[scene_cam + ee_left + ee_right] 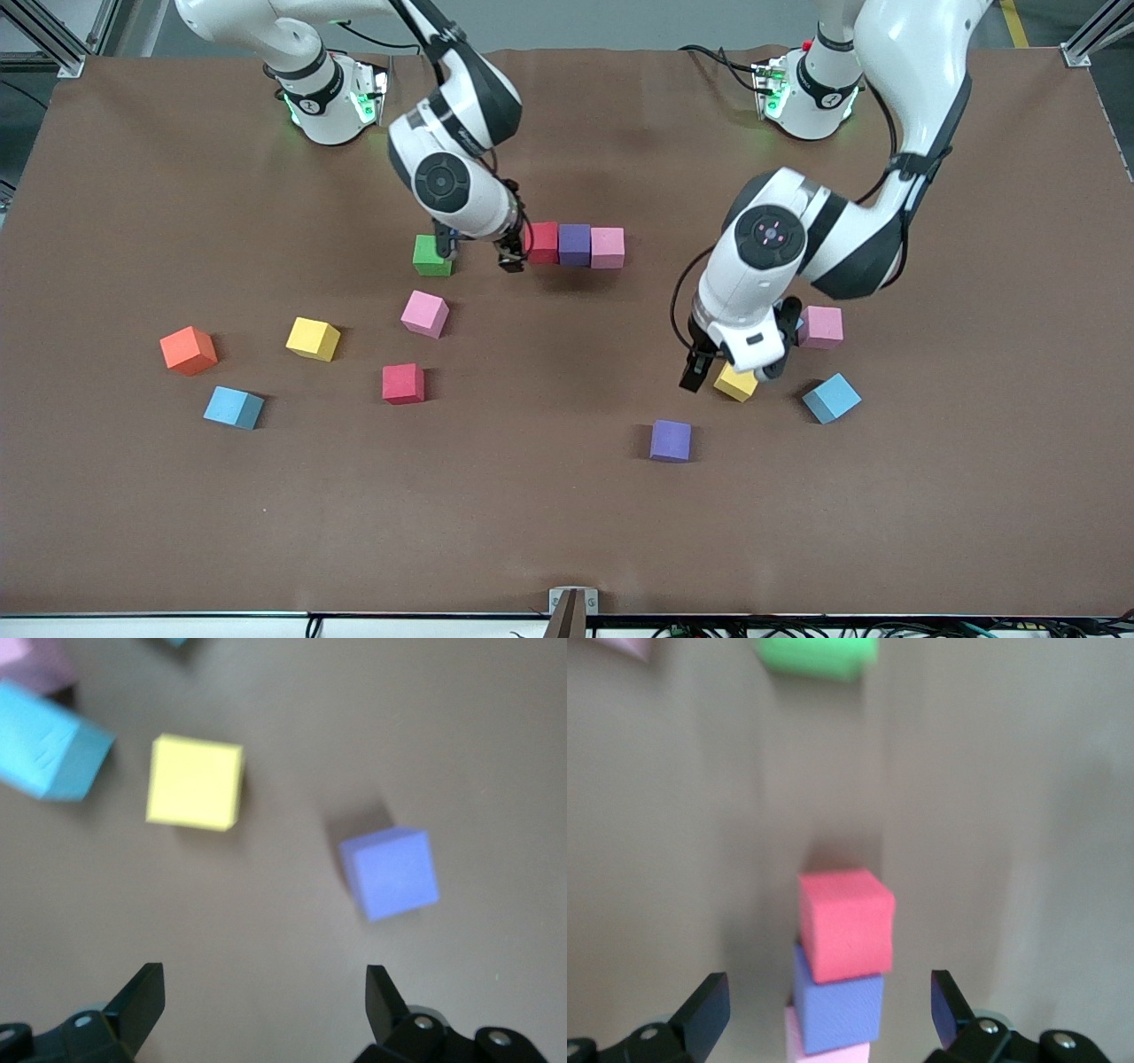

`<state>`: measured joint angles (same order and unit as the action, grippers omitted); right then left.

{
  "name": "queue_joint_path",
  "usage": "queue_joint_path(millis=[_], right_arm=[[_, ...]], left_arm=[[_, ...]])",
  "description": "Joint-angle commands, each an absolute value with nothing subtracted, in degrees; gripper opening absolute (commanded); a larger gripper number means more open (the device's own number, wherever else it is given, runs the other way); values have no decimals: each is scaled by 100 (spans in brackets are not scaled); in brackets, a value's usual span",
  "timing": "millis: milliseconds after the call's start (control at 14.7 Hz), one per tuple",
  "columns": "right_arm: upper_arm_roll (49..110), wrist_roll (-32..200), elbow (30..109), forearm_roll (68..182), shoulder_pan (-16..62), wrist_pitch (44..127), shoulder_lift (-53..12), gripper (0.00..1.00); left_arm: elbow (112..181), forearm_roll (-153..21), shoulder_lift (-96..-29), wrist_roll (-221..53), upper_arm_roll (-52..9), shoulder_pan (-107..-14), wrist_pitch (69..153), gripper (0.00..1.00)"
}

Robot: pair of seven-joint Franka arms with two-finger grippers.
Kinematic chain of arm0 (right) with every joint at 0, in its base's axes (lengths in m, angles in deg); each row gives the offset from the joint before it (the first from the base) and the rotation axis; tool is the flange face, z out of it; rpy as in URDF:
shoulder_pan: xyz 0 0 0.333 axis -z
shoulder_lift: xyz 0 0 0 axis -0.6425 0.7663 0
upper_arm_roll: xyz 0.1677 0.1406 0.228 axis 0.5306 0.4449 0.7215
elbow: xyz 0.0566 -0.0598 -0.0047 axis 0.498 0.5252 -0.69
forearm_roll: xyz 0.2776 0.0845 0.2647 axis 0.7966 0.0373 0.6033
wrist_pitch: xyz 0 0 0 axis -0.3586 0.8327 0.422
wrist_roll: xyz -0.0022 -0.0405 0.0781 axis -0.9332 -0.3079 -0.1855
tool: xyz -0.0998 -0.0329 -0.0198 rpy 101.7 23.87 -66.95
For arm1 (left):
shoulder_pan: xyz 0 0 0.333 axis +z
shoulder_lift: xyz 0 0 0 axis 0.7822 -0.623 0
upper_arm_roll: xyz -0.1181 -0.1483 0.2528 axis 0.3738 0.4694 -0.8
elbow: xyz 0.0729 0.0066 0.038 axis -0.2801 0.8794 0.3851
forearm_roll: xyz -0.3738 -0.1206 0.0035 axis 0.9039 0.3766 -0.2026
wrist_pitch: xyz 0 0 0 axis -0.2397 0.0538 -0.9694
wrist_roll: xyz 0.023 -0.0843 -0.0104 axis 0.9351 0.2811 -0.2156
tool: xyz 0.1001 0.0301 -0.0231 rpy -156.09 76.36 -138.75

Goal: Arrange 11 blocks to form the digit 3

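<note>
row begun: a red block (542, 242), a purple block (574, 244) and a pink block (608, 247) lie touching in one line on the worktop (567, 532), toward the edge where the arm bases stand.
right pincer (476, 252): fingers spread and holding nothing, well above the red end of the row, between it and the green block (431, 255).
risk at the row: the finger nearest the red block is still well above it; a sideways move once low could nudge that block and skew the whole line, since the three only rest against each other.
risk at the green block: it sits well below the other finger, but a careless low sweep could push it off its spot.
left pincer (732, 364): fingers spread, empty, high over a yellow block (736, 383) toward the left arm's end of the worktop.
crowding there: a pink block (821, 326) and a light blue block (831, 398) lie near the yellow one; the yellow block sits nearly square to the fingers.
loose blocks: pink (424, 314), yellow (313, 338), red (403, 384), light blue (233, 408) toward the right arm's end; purple (671, 440) nearer the front edge.
decoy: an orange cube (188, 350) lies among them; picking it would spoil the count.
</note>
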<state>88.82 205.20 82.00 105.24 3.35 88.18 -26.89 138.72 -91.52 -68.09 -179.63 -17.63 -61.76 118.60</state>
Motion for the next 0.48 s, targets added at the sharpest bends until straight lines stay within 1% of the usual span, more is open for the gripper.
queue_joint_path(millis=[0,204,340,408], right_arm=[[8896,19520,8103,9625,753,8531,-2800,100],[8896,17264,8103,9438,1464,8592,-2800,100],[8896,15831,8103,9429,2000,8959,-2791,100],[8896,15188,8103,9438,2203,9153,-2774,100]], left_arm=[[12628,-9732,-7842,-17818,-1838,-6280,11680,100],[11976,-9733,-8405,-17467,-2005,-6315,11759,100],[11755,-9619,-8696,-17536,-2006,-6272,12065,100],[11754,-9462,-8775,-17572,-2014,-6254,12189,100]])
